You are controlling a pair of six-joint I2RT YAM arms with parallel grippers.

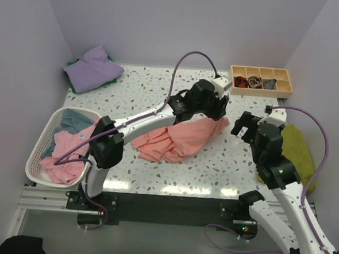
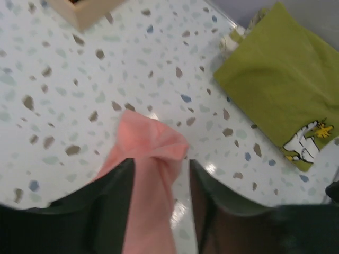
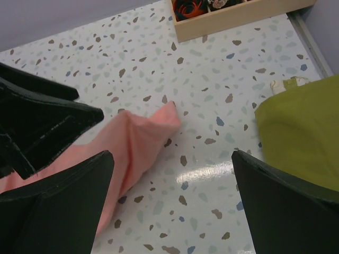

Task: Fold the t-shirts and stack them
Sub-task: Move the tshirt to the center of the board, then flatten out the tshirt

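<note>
From above, the salmon-pink t-shirt [image 1: 177, 140] lies rumpled in the middle of the speckled table [image 1: 154, 88]. Its far corner reaches up to the left gripper [image 1: 219, 107]. The left wrist view adds that a fold of this shirt stands between the two dark fingers [image 2: 114, 206] and fills the gap (whether they pinch it or merely flank it, I cannot tell). That view also shows a small cartoon print [image 2: 307, 140] on the olive-green shirt [image 2: 275, 69], which the overhead camera does not show. The right gripper [image 3: 172, 159] hangs with its fingers spread wide over bare table, between the pink corner and the olive shirt. Only the overhead shows the white laundry basket [image 1: 38, 153] and the folded lavender shirt [image 1: 92, 69].
</note>
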